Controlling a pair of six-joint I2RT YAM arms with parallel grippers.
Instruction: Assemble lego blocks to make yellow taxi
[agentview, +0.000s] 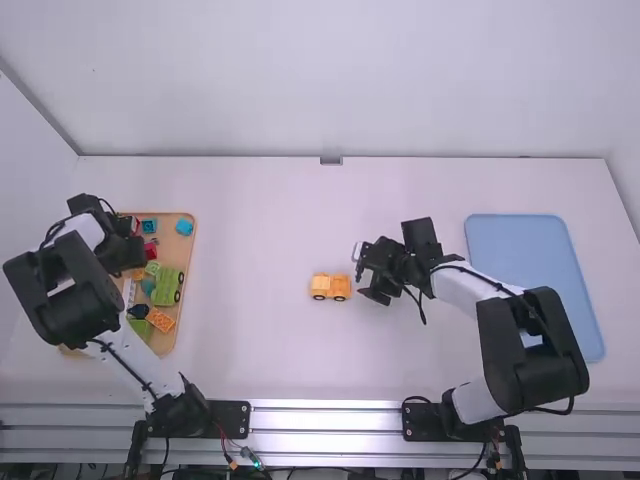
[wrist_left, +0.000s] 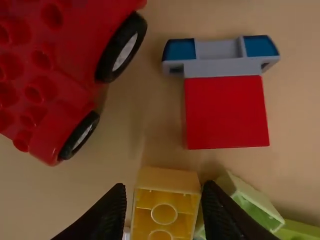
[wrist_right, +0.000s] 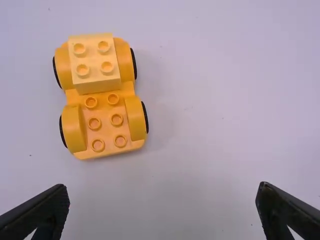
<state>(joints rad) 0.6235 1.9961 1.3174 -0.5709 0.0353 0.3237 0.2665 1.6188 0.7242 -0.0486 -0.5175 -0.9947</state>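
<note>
A white table (agentview: 270, 200) backed by pale walls fills most of the high view, with a metal rail (agentview: 320, 420) along its near edge. On the left lies a wooden tray (agentview: 188, 335) of mixed blocks, among them a green car base (agentview: 168, 286), an orange brick (agentview: 161, 320) and a teal block (agentview: 184, 227); the left gripper (agentview: 132, 262) is over this tray. Near the middle of the table sits the yellow car base (agentview: 330, 287), with the right gripper (agentview: 362, 278) just beside it, and farther right a light blue tray (agentview: 530, 265) lies partly beneath the right arm (agentview: 530, 345). In the left wrist view, the left gripper (wrist_left: 163, 189) has its jaws parted, one on each side of a yellow block (wrist_left: 165, 214), with a sliver of space along one side. A light green block (wrist_left: 252, 202) lies just beside that block; near them are a red block (wrist_left: 227, 112), a grey-and-blue piece (wrist_left: 217, 57) against its edge, and a red car base (wrist_left: 45, 80) with black-tired wheels. In the right wrist view, the right gripper (wrist_right: 162, 190) stands wide and released. The yellow car base is upright on its wheels, a paler four-stud block (wrist_right: 95, 64) mounted at one end and six studs exposed on the rest.
</note>
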